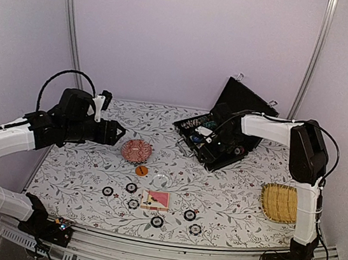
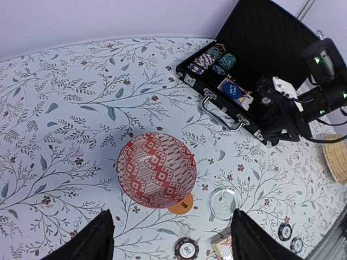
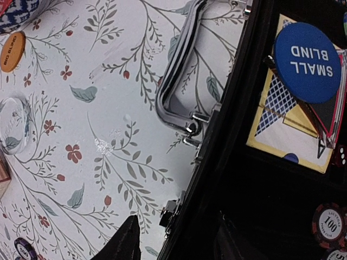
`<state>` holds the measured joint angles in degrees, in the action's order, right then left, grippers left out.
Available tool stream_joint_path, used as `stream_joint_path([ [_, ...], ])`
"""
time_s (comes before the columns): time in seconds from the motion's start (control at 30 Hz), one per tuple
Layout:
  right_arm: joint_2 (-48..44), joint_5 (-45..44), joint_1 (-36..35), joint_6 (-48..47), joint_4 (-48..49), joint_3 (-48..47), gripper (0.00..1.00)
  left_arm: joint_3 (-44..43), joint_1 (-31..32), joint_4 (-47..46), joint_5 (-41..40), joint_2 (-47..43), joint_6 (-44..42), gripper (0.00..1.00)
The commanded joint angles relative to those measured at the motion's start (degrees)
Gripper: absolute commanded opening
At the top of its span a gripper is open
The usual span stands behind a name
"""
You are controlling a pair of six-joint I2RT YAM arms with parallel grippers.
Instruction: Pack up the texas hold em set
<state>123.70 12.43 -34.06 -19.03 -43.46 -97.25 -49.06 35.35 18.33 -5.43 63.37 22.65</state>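
Note:
The black briefcase (image 1: 229,127) lies open at the back right, lid up, with chip rows (image 2: 214,57), a blue "SMALL BLIND" disc (image 3: 307,62) and cards inside. My right gripper (image 1: 213,147) (image 3: 181,244) is open, straddling the case's front wall beside the silver handle (image 3: 176,81), one finger over the table and one inside. Several loose chips (image 1: 131,188) (image 2: 187,249), the orange disc (image 1: 141,170) (image 2: 181,206) and the red-pink card deck (image 1: 156,199) lie on the table at front centre. My left gripper (image 1: 112,133) (image 2: 173,244) hangs open and empty above them.
A pink patterned bowl (image 1: 136,151) (image 2: 156,170) sits just behind the orange disc, partly over it in the left wrist view. A clear round disc (image 1: 160,179) (image 2: 223,203) lies right of it. The yellow woven tray (image 1: 280,202) stands at the right edge.

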Motion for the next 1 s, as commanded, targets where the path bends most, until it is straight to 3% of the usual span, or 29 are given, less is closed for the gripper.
stream_joint_path([
  [0.0,3.4,-0.9,0.3,0.4,0.6,-3.3,0.47,0.5,0.9,-0.6,0.2,-0.1,0.5,0.75],
  [0.23,5.8,1.1,0.2,0.0,-0.6,-4.9,0.33,0.3,0.9,-0.6,0.3,-0.4,0.5,0.75],
  [0.5,3.1,5.7,0.1,-6.1,-1.3,1.7,0.21,0.1,1.0,-1.2,1.5,-0.1,1.6,0.75],
  [0.97,-6.5,5.9,-1.1,-18.7,-4.4,17.3,0.14,-0.4,1.6,-1.1,1.6,1.2,0.8,0.75],
])
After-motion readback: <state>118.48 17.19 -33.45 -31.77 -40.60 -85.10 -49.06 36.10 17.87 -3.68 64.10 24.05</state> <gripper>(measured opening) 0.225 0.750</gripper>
